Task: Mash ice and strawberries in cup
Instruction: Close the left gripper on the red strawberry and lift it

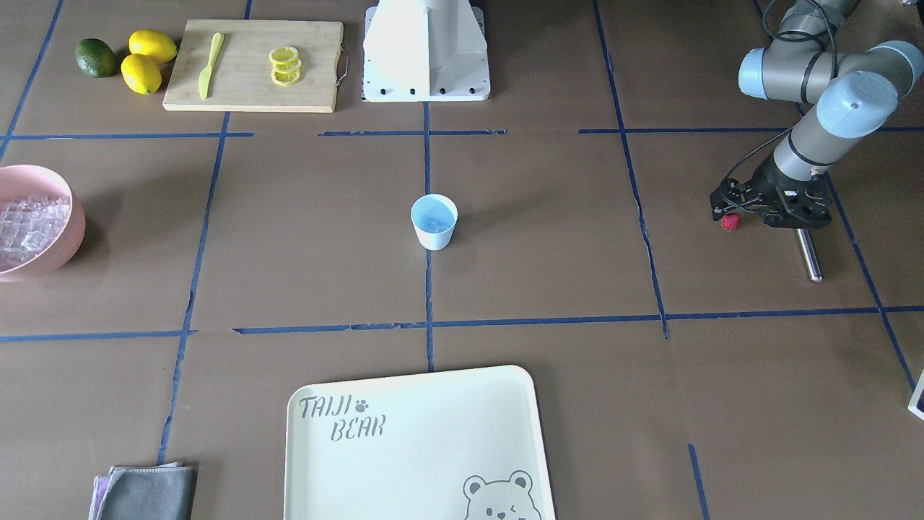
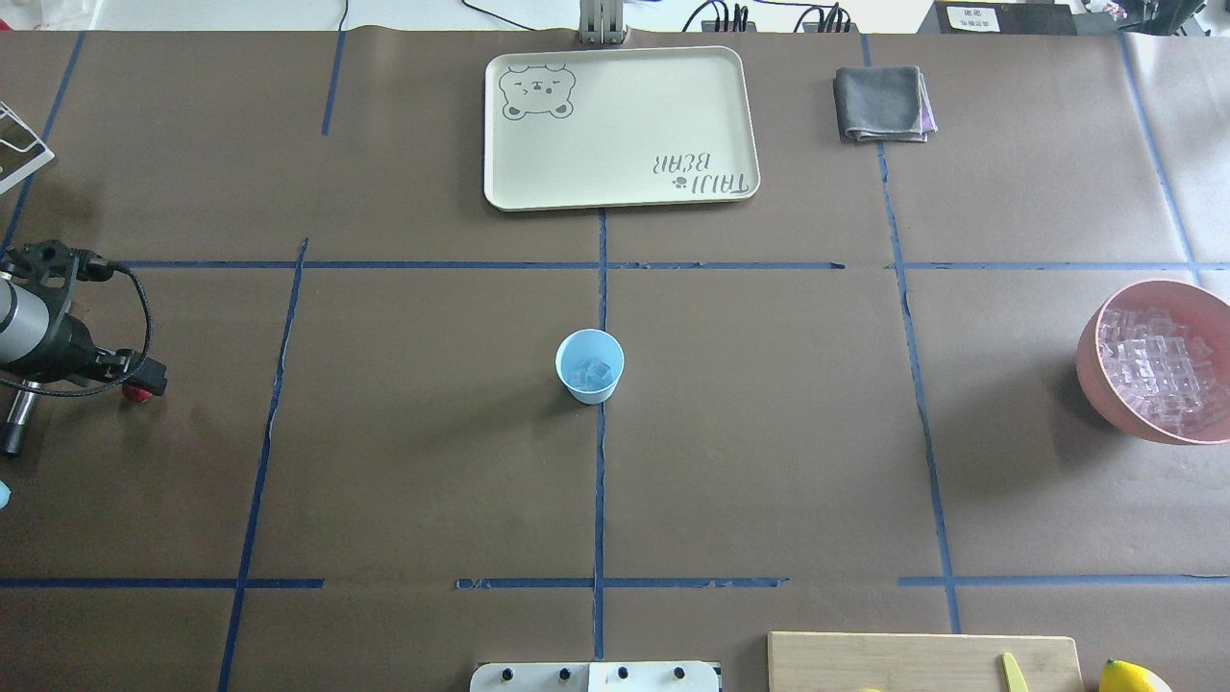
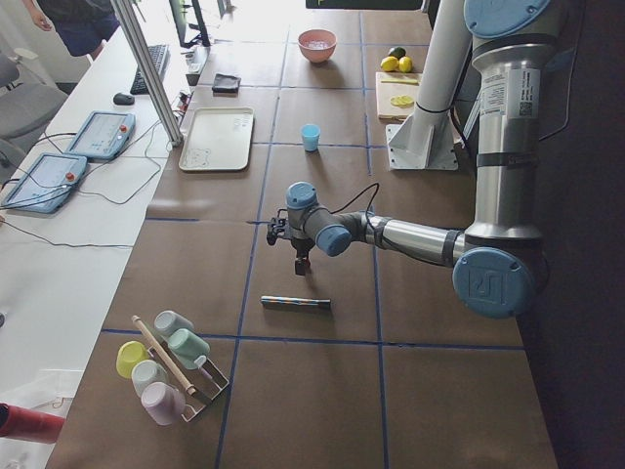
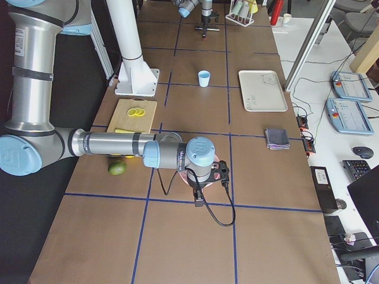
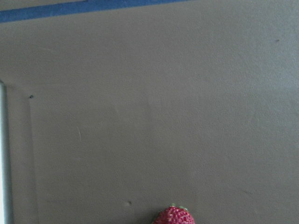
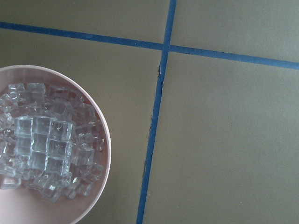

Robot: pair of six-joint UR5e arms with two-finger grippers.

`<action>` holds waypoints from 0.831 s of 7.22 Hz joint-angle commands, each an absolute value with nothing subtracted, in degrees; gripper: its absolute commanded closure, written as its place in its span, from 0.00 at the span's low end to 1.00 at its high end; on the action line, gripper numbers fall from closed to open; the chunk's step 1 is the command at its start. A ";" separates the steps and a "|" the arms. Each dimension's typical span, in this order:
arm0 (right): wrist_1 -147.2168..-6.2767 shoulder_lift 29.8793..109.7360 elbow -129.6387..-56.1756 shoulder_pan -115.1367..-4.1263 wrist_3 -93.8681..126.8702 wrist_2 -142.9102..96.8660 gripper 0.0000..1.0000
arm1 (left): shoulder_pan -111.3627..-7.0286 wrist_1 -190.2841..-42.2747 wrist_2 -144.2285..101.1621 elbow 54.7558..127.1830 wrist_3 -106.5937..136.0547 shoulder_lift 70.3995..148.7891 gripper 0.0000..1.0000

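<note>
- Strawberry [image 5: 174, 216]: one, right at the tip of my left gripper [image 1: 728, 214], green top toward the blue tape [image 5: 93, 7].
- That gripper is open, not clamping it.
- Cup [image 1: 434, 222]: one, upright, well apart from my left gripper, holding a few ice cubes [image 2: 590, 371].
- Metal rod [image 1: 809, 254]: one, lying flat just beside my left gripper.
- Pink bowl [image 6: 100, 140]: one, under my right gripper [image 4: 199, 195], which is open.

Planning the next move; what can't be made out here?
The strawberry's full shape: tiny in the front-facing view, mostly covered by the gripper overhead, cropped by the left wrist view's bottom edge.
The right gripper's fingers in detail: seen only from exterior right, under its wrist.
How much ice the cup holds: cubes too small overhead.
</note>
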State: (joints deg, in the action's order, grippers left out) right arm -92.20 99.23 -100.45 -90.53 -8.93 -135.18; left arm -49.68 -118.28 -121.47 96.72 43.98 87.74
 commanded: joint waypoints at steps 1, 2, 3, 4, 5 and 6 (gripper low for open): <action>-92.20 99.40 -100.46 -90.53 -8.96 -135.18 0.00 | -48.26 -118.21 -121.46 96.33 44.21 87.80 0.00; -92.20 99.40 -100.46 -90.53 -8.96 -135.18 0.00 | -48.25 -118.13 -121.46 96.15 44.21 87.98 0.00; -92.20 99.32 -100.46 -90.53 -8.96 -135.18 0.00 | -48.25 -118.13 -121.46 95.72 44.30 88.07 0.11; -92.20 99.32 -100.46 -90.53 -9.23 -135.18 0.00 | -48.25 -117.95 -121.38 95.54 44.30 88.50 0.50; -92.20 99.23 -100.46 -90.61 -9.14 -135.18 0.00 | -48.25 -117.86 -121.38 95.54 44.12 88.59 0.68; -92.20 99.14 -100.46 -90.62 -9.14 -135.18 0.00 | -48.25 -117.77 -121.38 95.54 43.86 88.68 0.85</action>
State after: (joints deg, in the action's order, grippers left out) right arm -92.20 99.24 -100.46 -90.58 -9.14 -135.18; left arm -48.26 -117.89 -121.39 95.58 44.12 88.53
